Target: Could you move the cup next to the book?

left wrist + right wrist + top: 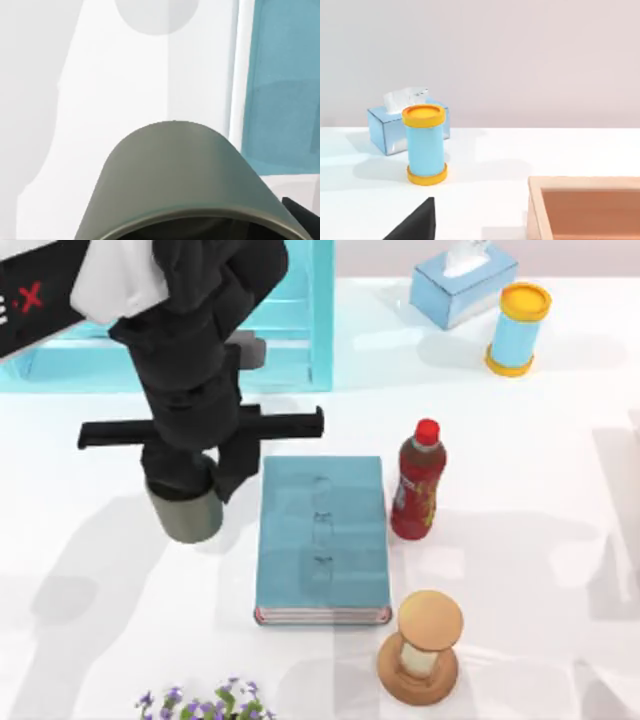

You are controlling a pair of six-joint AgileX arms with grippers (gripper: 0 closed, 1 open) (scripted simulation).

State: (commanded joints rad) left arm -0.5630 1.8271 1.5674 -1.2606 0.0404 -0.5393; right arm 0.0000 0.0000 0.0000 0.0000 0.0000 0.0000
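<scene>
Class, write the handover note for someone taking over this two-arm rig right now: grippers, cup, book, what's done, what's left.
Left gripper: over the cup, left of the book; its fingers are hidden by the arm, but it holds the cup.
Right arm: parked off to the right, facing the tissue box and blue cylinder.
Done: cup held above the table close beside the book's left edge, small gap between.
Left: lower the cup to the table, release it, withdraw the left arm.
</scene>
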